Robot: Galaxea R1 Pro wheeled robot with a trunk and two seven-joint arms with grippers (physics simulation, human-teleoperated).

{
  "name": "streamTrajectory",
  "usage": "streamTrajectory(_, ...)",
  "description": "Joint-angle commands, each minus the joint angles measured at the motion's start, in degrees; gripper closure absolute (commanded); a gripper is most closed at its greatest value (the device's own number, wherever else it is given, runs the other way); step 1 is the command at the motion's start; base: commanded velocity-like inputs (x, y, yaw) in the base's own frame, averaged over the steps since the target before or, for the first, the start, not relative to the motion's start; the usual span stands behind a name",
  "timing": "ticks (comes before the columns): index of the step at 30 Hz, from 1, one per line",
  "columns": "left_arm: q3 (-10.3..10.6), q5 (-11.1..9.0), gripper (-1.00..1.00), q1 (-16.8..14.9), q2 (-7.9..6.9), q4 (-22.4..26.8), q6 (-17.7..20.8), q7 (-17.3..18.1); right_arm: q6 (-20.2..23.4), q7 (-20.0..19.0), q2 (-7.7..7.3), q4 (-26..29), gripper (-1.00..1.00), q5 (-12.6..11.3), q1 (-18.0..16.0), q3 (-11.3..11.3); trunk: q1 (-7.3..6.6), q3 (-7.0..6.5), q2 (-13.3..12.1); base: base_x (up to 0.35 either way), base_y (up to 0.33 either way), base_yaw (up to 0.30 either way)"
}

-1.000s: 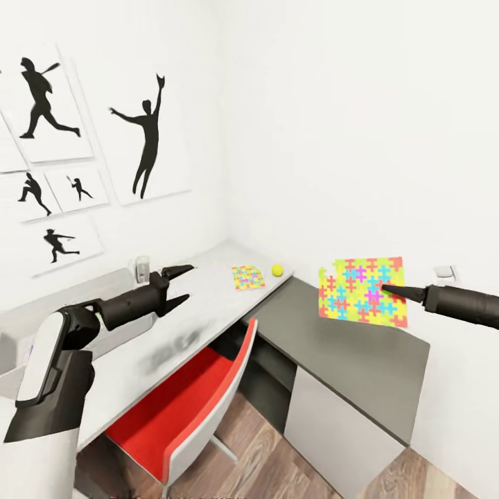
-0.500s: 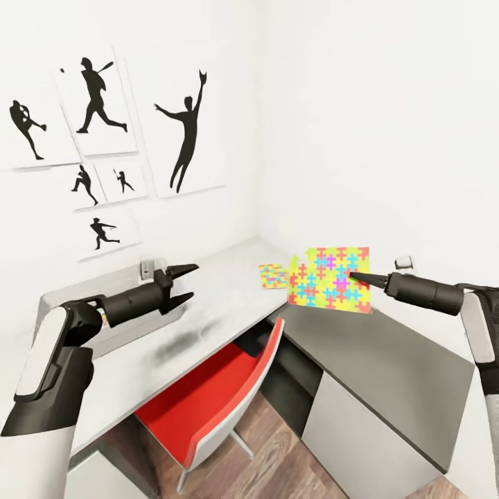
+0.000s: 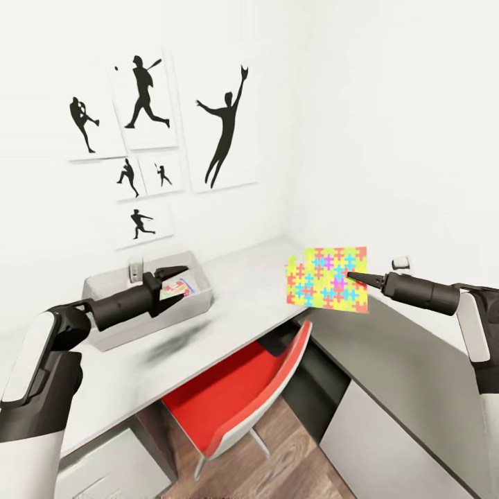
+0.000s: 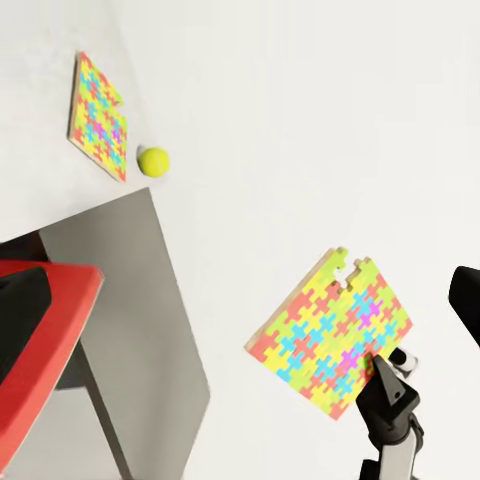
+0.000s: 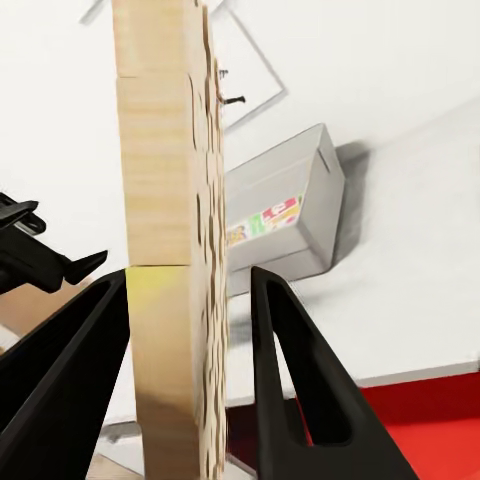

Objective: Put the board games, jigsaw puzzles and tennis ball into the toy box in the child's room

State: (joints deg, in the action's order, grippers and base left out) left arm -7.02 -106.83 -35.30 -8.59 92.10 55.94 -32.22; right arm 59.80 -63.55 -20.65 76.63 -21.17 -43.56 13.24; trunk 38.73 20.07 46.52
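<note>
My right gripper (image 3: 352,276) is shut on one jigsaw puzzle (image 3: 326,278), holding it upright in the air above the table's (image 3: 232,312) far right corner. In the right wrist view that puzzle (image 5: 165,250) stands edge-on between the black fingers (image 5: 300,390). The second puzzle (image 4: 98,117) lies flat on the table with the tennis ball (image 4: 153,160) beside it. The grey toy box (image 3: 132,324) stands at the table's back left, a colourful board game (image 3: 186,285) lying inside. My left gripper (image 3: 181,282) hovers open over the box's right end.
A red chair (image 3: 235,395) is pushed under the table. A lower dark grey cabinet (image 3: 402,388) runs along the right wall. Black athlete prints (image 3: 225,132) hang above the toy box. Wood floor (image 3: 291,450) shows below.
The head view has swung left, bringing the toy box into sight. My right gripper has carried the puzzle from above the dark cabinet to above the table's corner. The left gripper stays open.
</note>
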Motion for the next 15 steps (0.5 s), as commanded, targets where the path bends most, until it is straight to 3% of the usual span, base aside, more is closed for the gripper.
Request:
streamTrajectory(1, -0.18, -0.57, -1.0, -0.02, 0.0, 0.01, 0.16, -0.58, 0.2, -0.26, -0.01, 0.02, 1.0, 0.08, -0.04, 0.04, 0.01, 0.12, 0.06, 0.0, 0.0, 0.265)
streamTrajectory(6, -0.77, -0.58, -1.0, 0.04, -0.4, 0.01, 0.21, -0.54, 0.2, -0.26, -0.01, 0.01, 1.0, 0.06, -0.04, 0.04, 0.01, 0.35, 0.06, 0.0, 0.111, 0.265)
streamTrajectory(9, -0.94, -0.64, -1.0, 0.05, -1.05, 0.01, 0.28, -0.48, 0.2, -0.26, -0.13, -0.05, 1.0, -0.05, -0.09, -1.88, 0.01, 0.49, 0.06, 0.0, 0.265, 0.264)
streamTrajectory(15, -0.98, -0.66, -1.0, 0.05, -1.32, 0.01, 0.39, -0.47, 0.2, -0.26, -0.18, -0.33, 1.0, -0.1, -0.19, -3.04, 0.01, 0.77, 0.06, 0.0, 0.303, 0.261)
